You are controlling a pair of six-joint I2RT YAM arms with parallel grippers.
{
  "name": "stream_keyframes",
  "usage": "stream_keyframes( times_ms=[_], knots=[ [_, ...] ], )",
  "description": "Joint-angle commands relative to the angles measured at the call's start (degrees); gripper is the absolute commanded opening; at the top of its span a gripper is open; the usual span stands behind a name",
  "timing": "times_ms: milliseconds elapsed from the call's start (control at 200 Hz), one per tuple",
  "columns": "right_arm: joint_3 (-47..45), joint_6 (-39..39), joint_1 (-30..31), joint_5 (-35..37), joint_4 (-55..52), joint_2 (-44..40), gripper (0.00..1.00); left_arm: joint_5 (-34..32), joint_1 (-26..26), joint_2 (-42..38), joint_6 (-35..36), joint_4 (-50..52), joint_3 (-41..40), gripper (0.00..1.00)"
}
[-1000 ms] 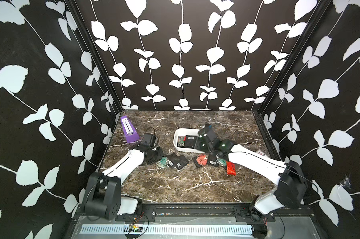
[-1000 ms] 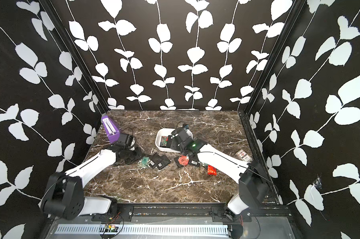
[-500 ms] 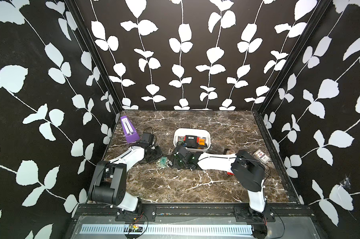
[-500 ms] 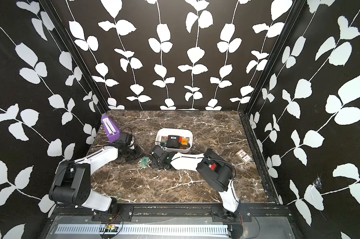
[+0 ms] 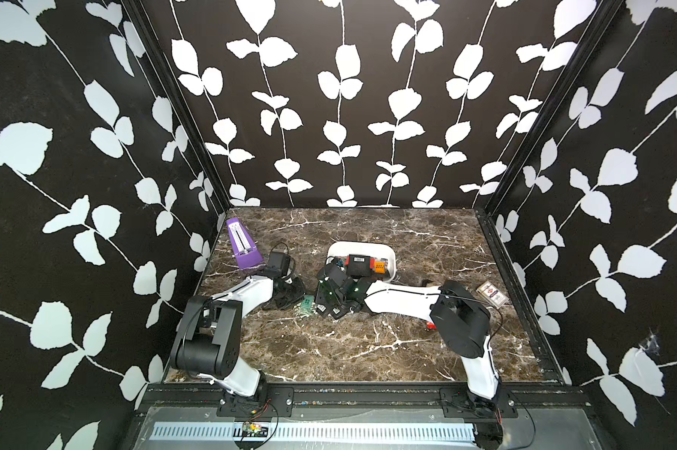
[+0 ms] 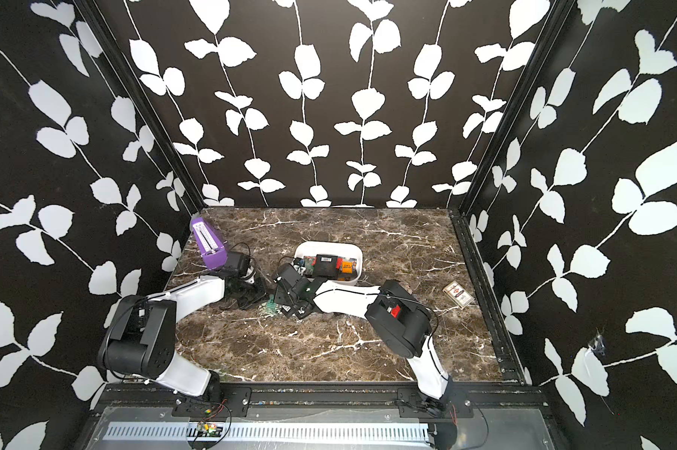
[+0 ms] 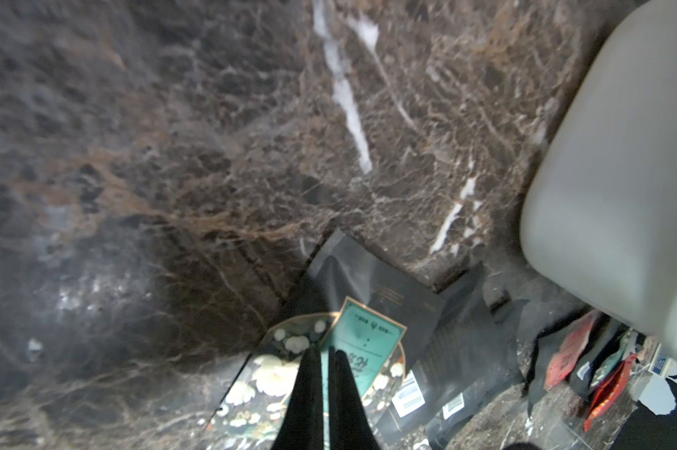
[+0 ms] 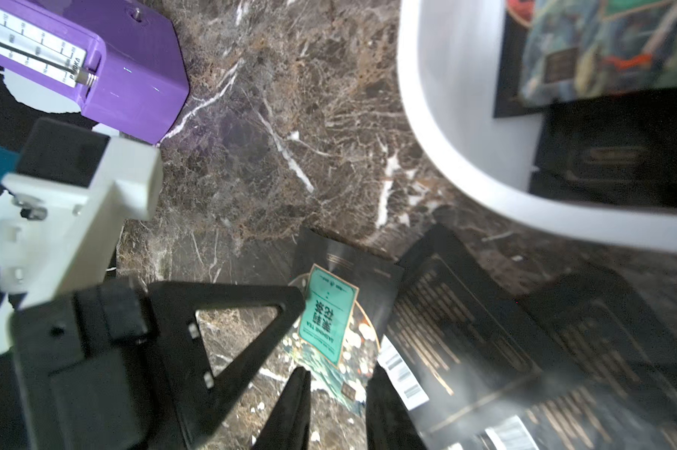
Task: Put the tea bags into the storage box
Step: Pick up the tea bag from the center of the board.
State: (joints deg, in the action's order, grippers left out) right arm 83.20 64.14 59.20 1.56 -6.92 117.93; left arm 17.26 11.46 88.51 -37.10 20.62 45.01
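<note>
A dark brown marble table (image 5: pixel 368 343) with white veins fills the lower middle of a top view. A purple metronome (image 5: pixel 244 247) stands near the table's upper left corner. A white storage box (image 5: pixel 362 244) sits near the centre. Just below and left of it, loose tea bags (image 5: pixel 309 304) lie in a small overlapping heap, a green one beside black ones. A white-and-red pack (image 5: pixel 492 293) lies by the right edge.

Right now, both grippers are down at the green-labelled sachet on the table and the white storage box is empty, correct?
Not empty: in both top views the storage box holds several tea bags, black and orange among them. The left gripper and right gripper are indeed down at the green-labelled sachet on the table.
</note>
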Motion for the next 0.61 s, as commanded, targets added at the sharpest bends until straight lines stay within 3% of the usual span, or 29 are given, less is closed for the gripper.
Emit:
stream_keyframes(
  times_ms=[0, 600],
  knots=[
    [2.6, 0.4, 0.1, 0.6, -2.6, 2.2, 0.26, -0.4, -0.3, -0.4, 1.4, -0.2, -1.3, 0.0],
    [4.2, 2.5, 0.2, -0.3, -1.4, 6.3, 0.26, -3.0, -0.4, -1.6, 3.5, -0.1, -6.2, 0.0]
  ],
)
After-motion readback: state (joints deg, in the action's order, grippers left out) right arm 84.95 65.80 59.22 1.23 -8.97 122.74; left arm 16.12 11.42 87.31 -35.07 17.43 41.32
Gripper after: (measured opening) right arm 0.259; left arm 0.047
